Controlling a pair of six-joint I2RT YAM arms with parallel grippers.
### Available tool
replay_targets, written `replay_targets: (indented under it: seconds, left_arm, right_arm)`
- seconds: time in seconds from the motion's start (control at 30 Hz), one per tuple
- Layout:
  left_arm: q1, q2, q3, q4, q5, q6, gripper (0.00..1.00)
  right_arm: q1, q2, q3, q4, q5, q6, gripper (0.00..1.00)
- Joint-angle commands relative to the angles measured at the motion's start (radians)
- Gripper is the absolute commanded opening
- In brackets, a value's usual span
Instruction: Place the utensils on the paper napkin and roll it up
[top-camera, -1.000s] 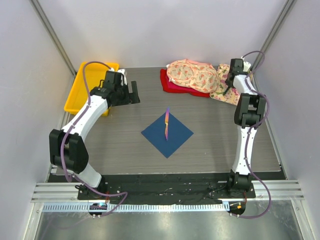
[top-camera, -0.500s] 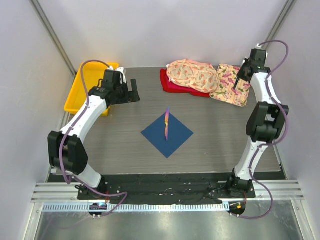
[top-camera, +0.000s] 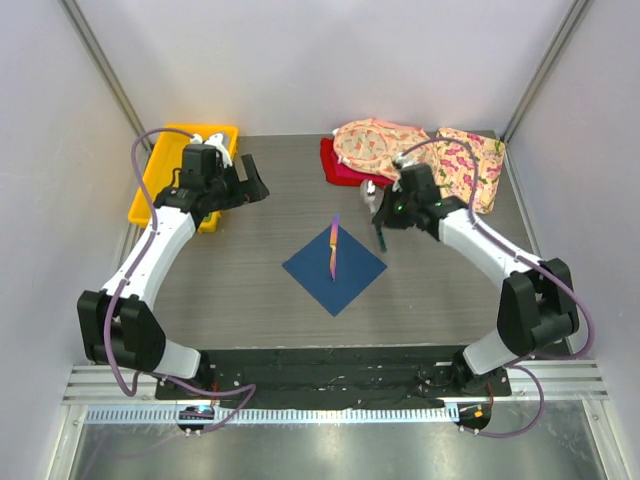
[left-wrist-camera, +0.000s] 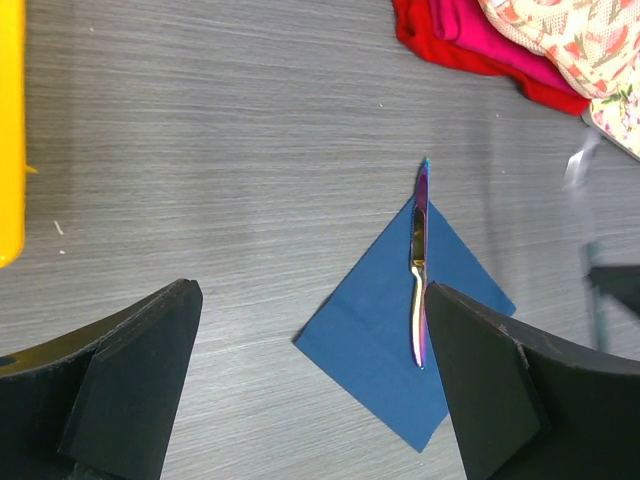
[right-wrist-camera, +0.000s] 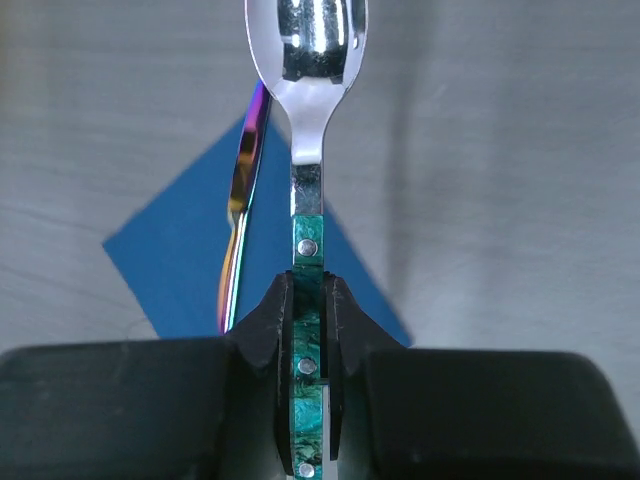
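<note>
the thin navy-blue square paper napkin (top-camera: 335, 275) lies as a diamond mid-table. a slim iridescent purple metal knife (top-camera: 334, 248) rests on it, tip past the far corner. the right gripper (right-wrist-camera: 308, 300) is clenched on the green handle of a silver-bowled spoon (right-wrist-camera: 307, 150), near the napkin's far-right edge. the left gripper (top-camera: 252, 180) is released, jaws wide, far left beside a yellow plastic tray (top-camera: 158, 178).
</note>
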Motion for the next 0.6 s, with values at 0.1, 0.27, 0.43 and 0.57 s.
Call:
replay_targets:
  seconds: [0.1,0.27,0.43,0.57]
  left_arm:
    - [0.001,-0.057,-0.045,0.092,0.029,-0.017,1.0]
    - [0.002,-0.06,-0.056,0.085,0.021,-0.011,1.0]
    - [0.002,-0.054,-0.059,0.09,0.032,-0.016,1.0]
    - [0.002,-0.048,-0.064,0.092,0.033,-0.022,1.0]
  right_arm:
    - [0.179,0.039,-0.054,0.135,0.219,0.167,0.01]
    - [0.253,0.137,-0.007,0.134,0.29,0.217,0.01]
    - [0.311,0.194,0.016,0.122,0.345,0.254,0.01]
    - [0.327,0.219,0.03,0.135,0.367,0.254,0.01]
